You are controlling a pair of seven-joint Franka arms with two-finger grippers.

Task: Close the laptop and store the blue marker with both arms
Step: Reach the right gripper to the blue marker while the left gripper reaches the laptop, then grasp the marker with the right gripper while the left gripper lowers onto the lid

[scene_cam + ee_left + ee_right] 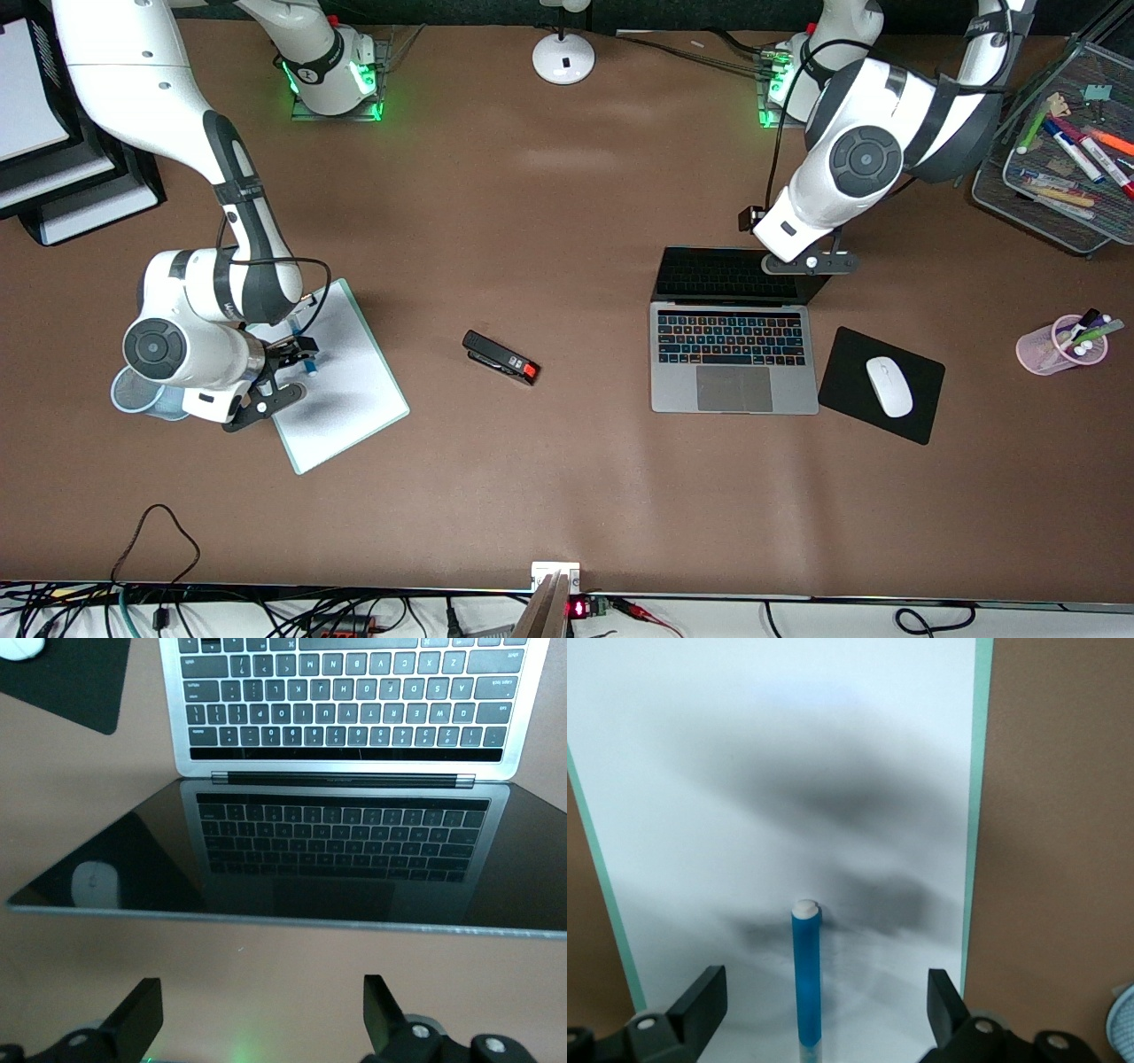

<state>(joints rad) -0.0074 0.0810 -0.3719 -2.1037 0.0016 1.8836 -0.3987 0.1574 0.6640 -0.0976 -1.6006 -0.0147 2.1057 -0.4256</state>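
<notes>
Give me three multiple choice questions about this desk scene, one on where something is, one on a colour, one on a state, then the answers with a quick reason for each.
1. Where does the blue marker lie?
A. On the white board with the green edge
B. On the black mousepad
C. In the pink cup

2. What colour is the mouse?
A. Black
B. White
C. Red

3. What state is the laptop in?
A. Shut flat
B. Open, screen dark
C. Open, screen lit

Answers:
1. A, the right wrist view shows the marker lying on the board, between the open fingers of the right end effector.
2. B, it shows white against the mousepad.
3. B, keys are exposed and the left wrist view shows black glass only mirroring them, with the open left end effector at the lid's top edge.
</notes>
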